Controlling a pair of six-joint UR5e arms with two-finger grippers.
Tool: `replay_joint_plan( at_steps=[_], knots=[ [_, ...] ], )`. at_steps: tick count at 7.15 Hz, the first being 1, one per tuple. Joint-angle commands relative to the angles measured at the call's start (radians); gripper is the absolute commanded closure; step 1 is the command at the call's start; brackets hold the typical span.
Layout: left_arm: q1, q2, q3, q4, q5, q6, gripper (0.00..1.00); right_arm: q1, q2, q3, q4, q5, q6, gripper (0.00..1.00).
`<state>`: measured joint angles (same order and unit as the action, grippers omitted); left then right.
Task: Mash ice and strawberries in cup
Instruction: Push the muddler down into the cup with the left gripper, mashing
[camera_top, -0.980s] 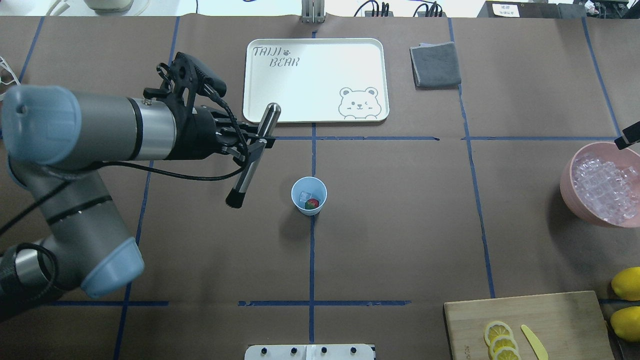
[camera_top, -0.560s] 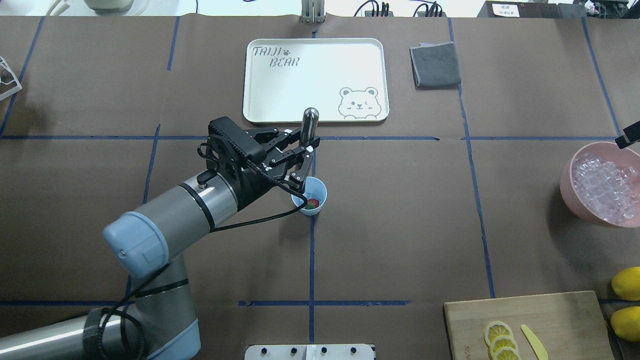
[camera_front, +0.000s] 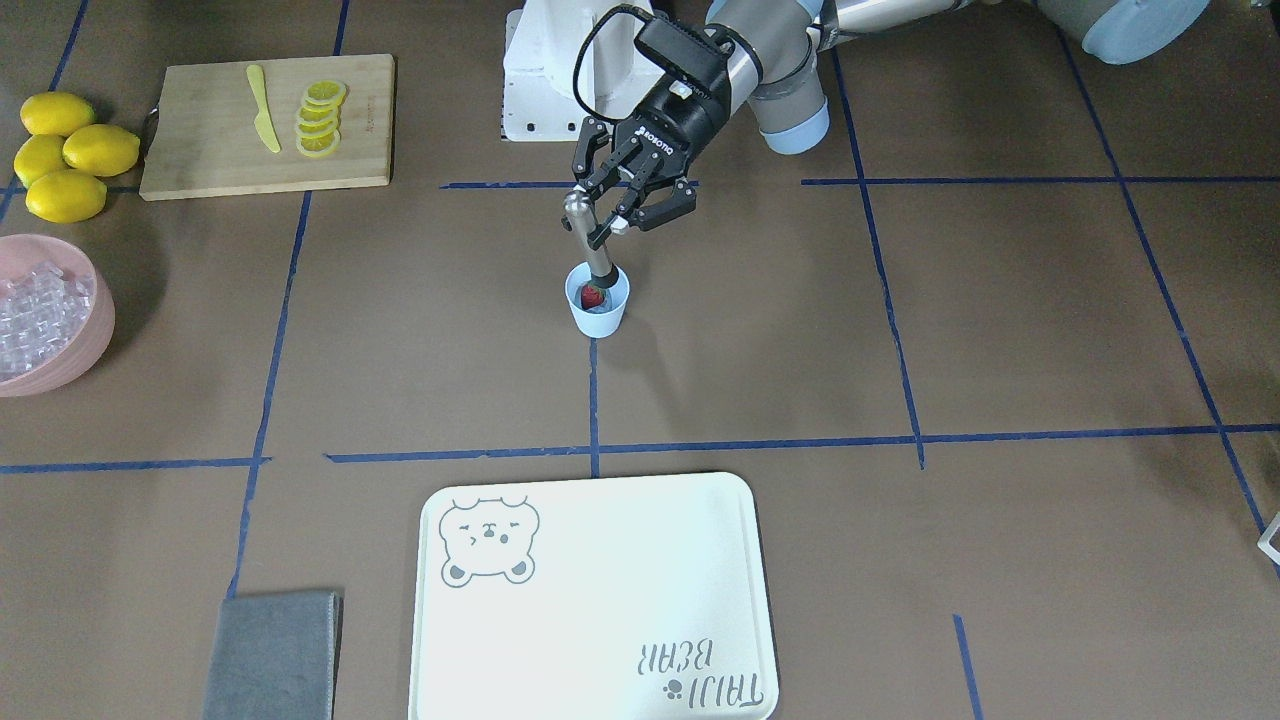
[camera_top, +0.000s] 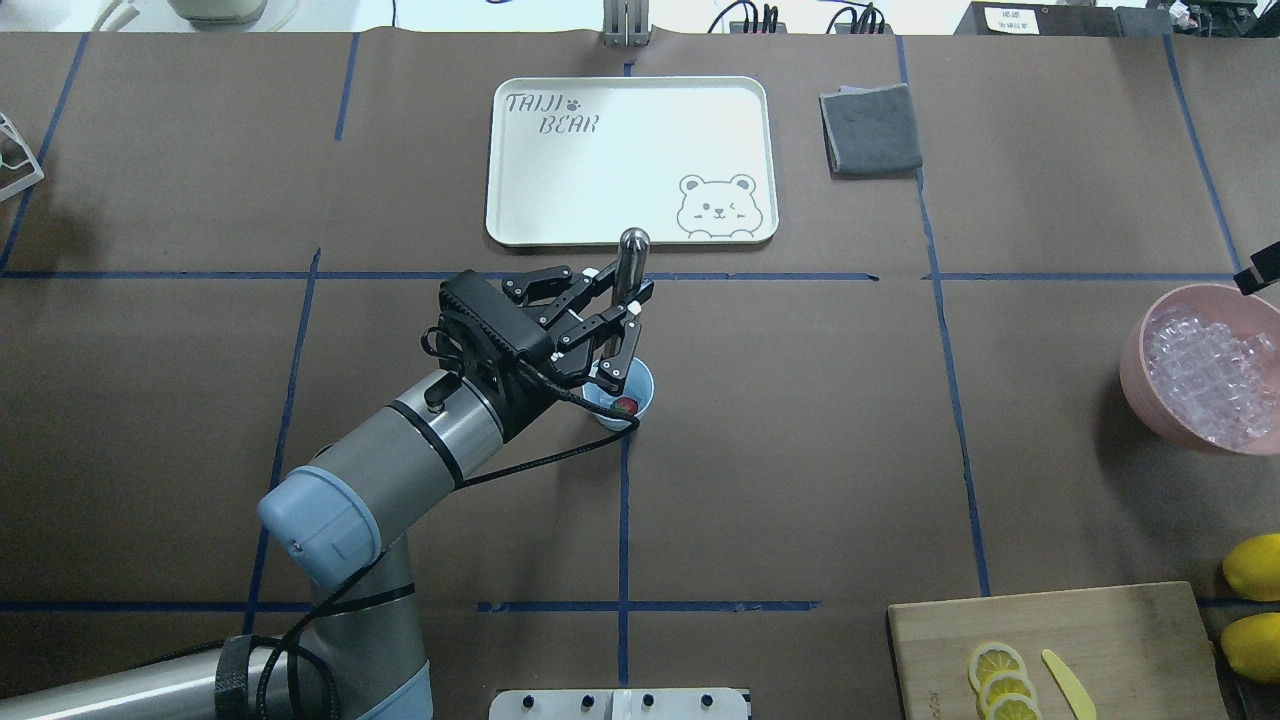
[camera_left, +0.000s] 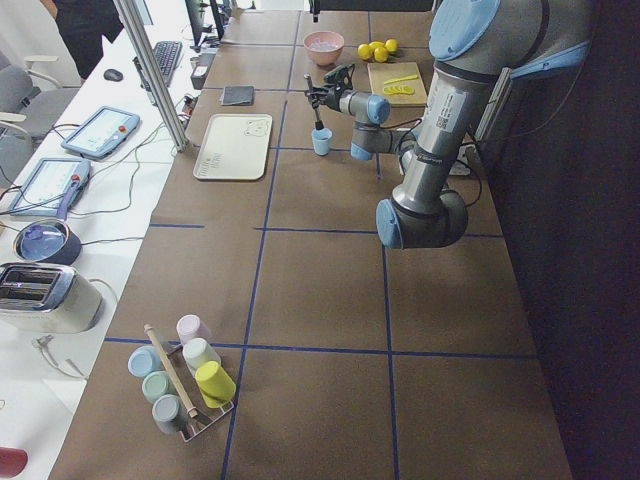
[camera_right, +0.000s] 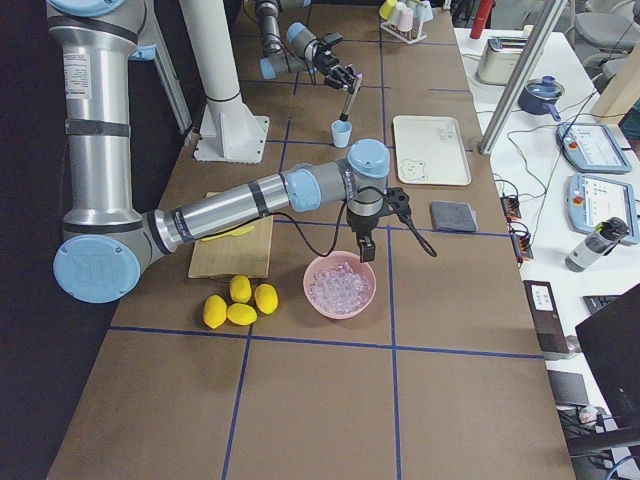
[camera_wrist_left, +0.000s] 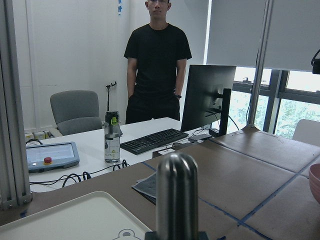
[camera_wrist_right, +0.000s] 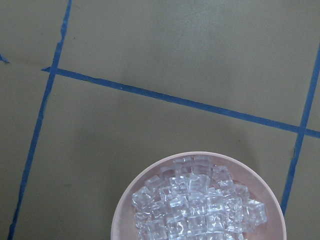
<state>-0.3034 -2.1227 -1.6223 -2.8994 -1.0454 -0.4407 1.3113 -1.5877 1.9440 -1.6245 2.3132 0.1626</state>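
Item: pink bowl (camera_wrist_right: 121, 212), round, seen from straight above, its lower part cut off by the frame edge.
Contents: clear, glassy ice cubes (camera_wrist_right: 195, 207), heaped and touching, filling the bowl's inside.
Support: dull brown table covering (camera_wrist_right: 175, 45), matte.
Markings: blue tape lines (camera_wrist_right: 165, 96). One long strip slants across beyond the bowl; steeper strips cross it to the bowl's left and right.
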Motion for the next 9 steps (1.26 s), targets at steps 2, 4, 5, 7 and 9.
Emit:
replay_joint_plan(
  at_steps=[2,4,5,7,9],
  knots=[
    [0.026,-0.003,0.047,-0.006,0.004,0.007,1.0,0.003,0.0,0.001,0.0,0.0,0.0,0.0],
    [0.029,-0.031,0.09,-0.006,0.004,0.007,1.0,0.003,0.0,0.0,0.0,0.0,0.0,0.0],
    [0.03,-0.031,0.093,-0.006,0.004,0.007,1.0,0.003,0.0,-0.002,0.0,0.0,0.0,0.0],
    [0.038,-0.026,0.094,-0.015,0.004,0.007,1.0,0.002,0.0,-0.005,0.0,0.0,0.0,0.0],
    [0.038,-0.025,0.094,-0.015,0.004,0.007,1.0,0.002,0.0,-0.005,0.0,0.0,0.0,0.0]
  ],
)
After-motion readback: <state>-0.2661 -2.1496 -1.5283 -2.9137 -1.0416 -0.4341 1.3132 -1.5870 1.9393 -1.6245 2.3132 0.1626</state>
